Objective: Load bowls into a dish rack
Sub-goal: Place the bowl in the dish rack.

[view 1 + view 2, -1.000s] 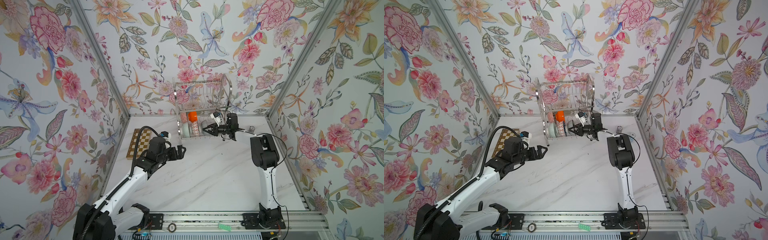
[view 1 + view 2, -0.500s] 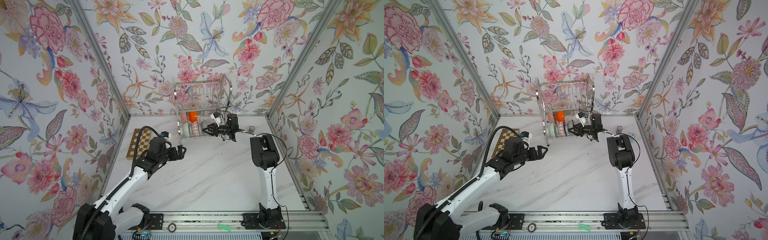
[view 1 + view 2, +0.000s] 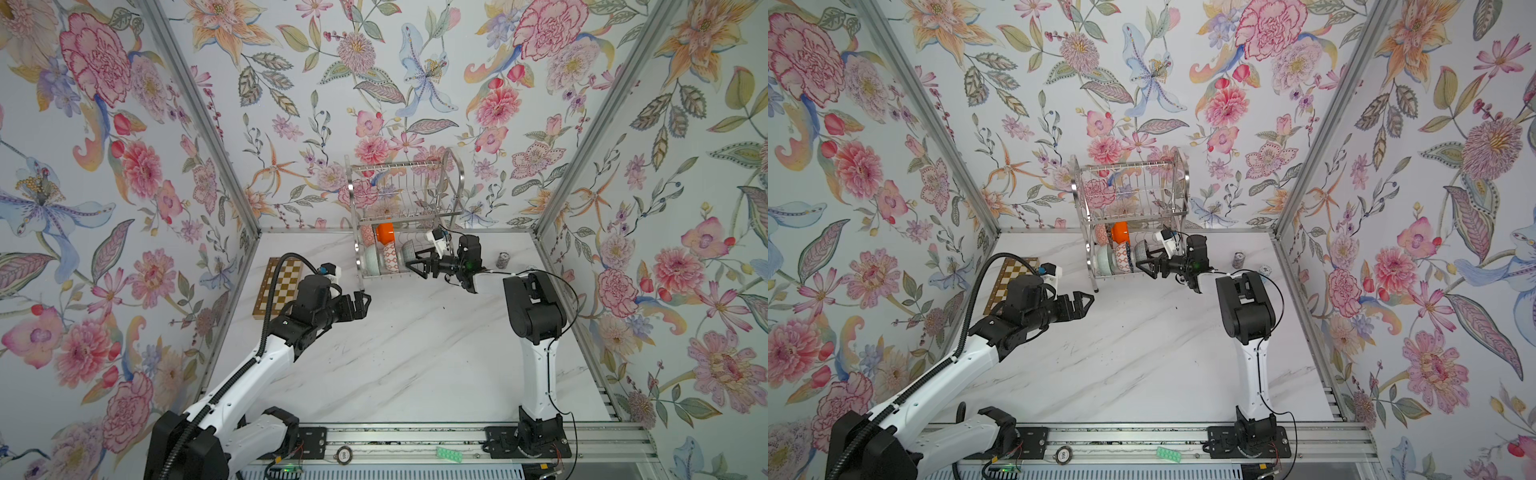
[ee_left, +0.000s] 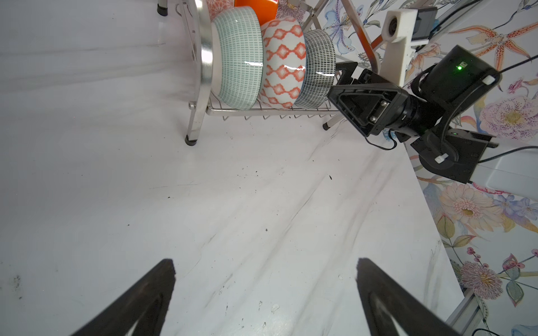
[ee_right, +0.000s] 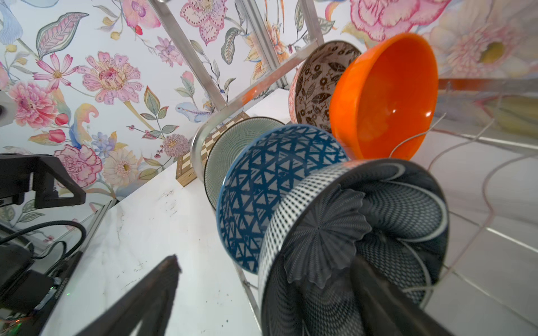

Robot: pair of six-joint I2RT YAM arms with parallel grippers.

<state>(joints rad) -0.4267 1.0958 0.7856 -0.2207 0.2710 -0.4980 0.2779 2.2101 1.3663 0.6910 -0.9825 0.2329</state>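
Bowls (image 3: 384, 257), five of them, stand on edge in the lower tier of the dish rack (image 3: 399, 183). Nearest the right pincer (image 3: 415, 265) is the navy bowl (image 5: 349, 232). The jaws are spread wide and straddle its rim, one finger inside the hollow and one outside, and the right wrist view shows nothing pinched between them. Whether the inner finger touches the glaze I cannot tell. Beyond the navy bowl, going away from the fingertips, come the blue triangle bowl (image 5: 262, 197) and then the mint bowl (image 5: 233, 145). Farther off, toward the back of the rack, sit the orange bowl (image 5: 387, 96) and the black-and-white floral bowl (image 5: 317, 84). The upper tier, above the pincer, holds nothing. Behind the pincer's wrist a small patterned cylinder (image 3: 503, 260) stands on the table (image 3: 415, 353). The left pincer (image 4: 265, 261) hangs well apart from the right one, jaws spread and empty, with the chessboard (image 3: 279, 286) behind it. In both top views no bowl lies on the table, so the loading looks finished. What seems left is drawing the right pincer off the rim without tipping the navy bowl.
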